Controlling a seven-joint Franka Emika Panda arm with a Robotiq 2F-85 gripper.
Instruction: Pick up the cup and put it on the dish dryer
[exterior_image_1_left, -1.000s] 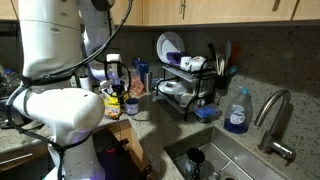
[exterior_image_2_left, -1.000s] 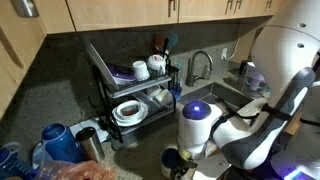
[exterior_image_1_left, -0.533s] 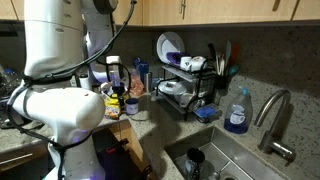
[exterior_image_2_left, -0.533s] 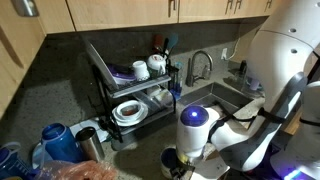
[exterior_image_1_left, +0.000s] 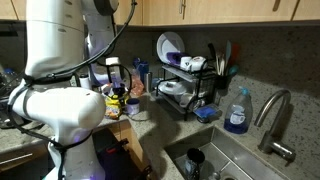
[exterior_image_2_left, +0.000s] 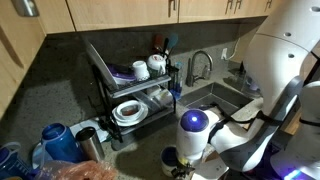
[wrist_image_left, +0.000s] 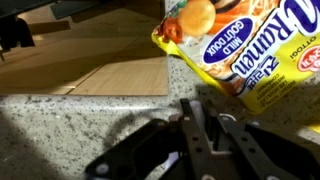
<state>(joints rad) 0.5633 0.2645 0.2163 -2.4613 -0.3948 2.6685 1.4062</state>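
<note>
The cup (exterior_image_2_left: 170, 158) is a small white one on the granite counter at the bottom of an exterior view, right under the wrist. My gripper (exterior_image_2_left: 180, 163) is down on it. In the wrist view the gripper (wrist_image_left: 203, 112) has its two black fingers drawn close together, with a thin pale edge of the cup (wrist_image_left: 166, 160) pinched between them. The dish dryer (exterior_image_1_left: 190, 85) is a black two-tier wire rack with white plates and bowls. It stands against the back wall in both exterior views (exterior_image_2_left: 130, 85), well away from the gripper. The cup shows in both exterior views.
A yellow ramen packet (wrist_image_left: 240, 50) lies just beyond the fingers, and the wooden cabinet front is below the counter's edge. A steel sink (exterior_image_1_left: 235, 160) with a faucet (exterior_image_1_left: 275, 115), a blue soap bottle (exterior_image_1_left: 237, 112) and another cup (exterior_image_1_left: 194, 160) sits beside the rack. A blue kettle (exterior_image_2_left: 58, 145) is on the counter.
The arm has sunk slightly toward the counter over the white cup. I can see the jaws themselves in the earlier frames only in the second exterior view.
</note>
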